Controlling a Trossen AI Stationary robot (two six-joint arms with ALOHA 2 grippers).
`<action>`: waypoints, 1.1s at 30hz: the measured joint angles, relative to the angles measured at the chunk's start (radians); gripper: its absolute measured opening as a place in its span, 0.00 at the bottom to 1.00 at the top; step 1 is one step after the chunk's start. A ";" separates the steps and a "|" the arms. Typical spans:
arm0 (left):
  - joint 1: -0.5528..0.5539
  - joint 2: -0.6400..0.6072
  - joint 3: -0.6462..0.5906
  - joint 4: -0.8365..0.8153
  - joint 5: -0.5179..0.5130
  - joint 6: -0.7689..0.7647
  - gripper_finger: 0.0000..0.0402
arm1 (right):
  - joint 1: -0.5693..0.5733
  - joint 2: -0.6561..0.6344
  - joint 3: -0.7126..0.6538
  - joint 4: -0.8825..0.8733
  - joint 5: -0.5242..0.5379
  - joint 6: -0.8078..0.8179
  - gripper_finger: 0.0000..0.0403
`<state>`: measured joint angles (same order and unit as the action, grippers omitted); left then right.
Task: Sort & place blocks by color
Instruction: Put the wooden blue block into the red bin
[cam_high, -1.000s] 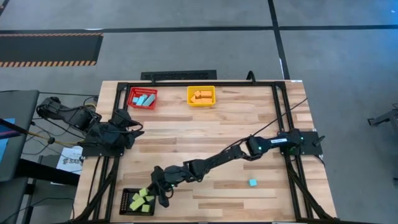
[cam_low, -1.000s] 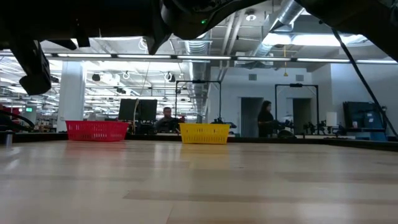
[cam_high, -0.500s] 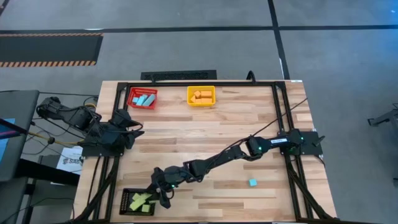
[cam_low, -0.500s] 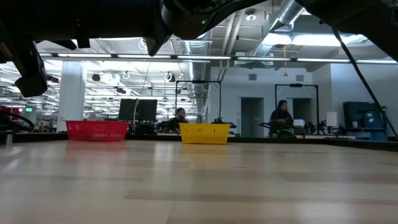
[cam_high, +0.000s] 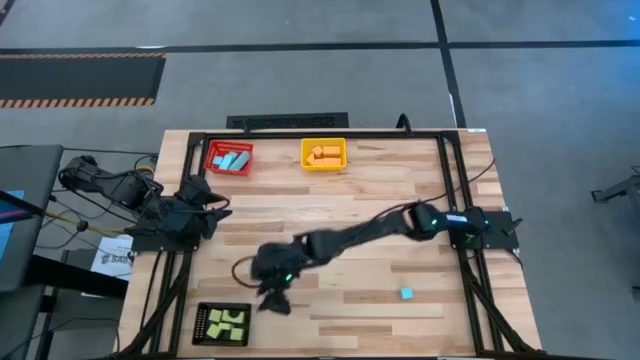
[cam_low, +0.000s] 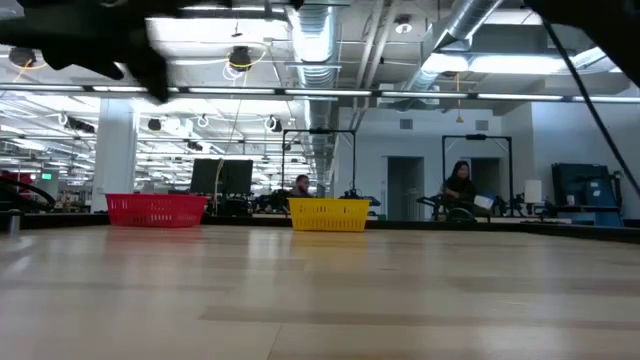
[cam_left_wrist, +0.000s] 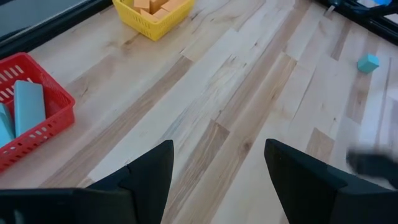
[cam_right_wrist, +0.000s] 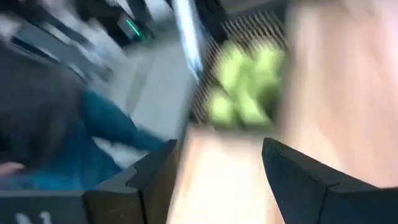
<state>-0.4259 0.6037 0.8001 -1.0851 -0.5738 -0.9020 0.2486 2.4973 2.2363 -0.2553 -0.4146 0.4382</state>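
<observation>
While the left gripper (cam_left_wrist: 217, 180) waits, fingers spread and empty, at the table's (cam_high: 330, 215) left edge, the right gripper (cam_high: 272, 297) hangs apart-jawed and empty just beside the black tray (cam_high: 203, 325) at the near-left corner. Green blocks (cam_high: 228, 322), seemingly several, fill it; one light blue block (cam_high: 406, 293) lies near the right edge.

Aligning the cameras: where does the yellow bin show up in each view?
High view: yellow bin at the table's far edge, right of the red bin.
Low view: yellow bin at the far edge near centre, red bin to its left.
Left wrist view: yellow bin at the top, holding orange blocks.
Right wrist view: not in it.
Shared landmark: the red bin.
</observation>
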 joint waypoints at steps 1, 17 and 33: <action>0.000 0.000 0.000 0.000 -0.007 0.000 0.60 | -0.008 -0.034 0.001 -0.114 -0.005 -0.015 0.63; 0.000 0.000 0.000 0.007 -0.101 -0.013 0.60 | 0.102 -0.397 -0.196 -1.281 0.265 -0.024 0.63; 0.000 0.000 0.000 0.051 -0.217 -0.062 0.60 | 0.449 -0.849 -1.089 -0.758 0.411 0.134 0.63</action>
<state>-0.4255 0.6037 0.8001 -1.0340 -0.7911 -0.9635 0.6972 1.6486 1.1477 -1.0130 -0.0034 0.5722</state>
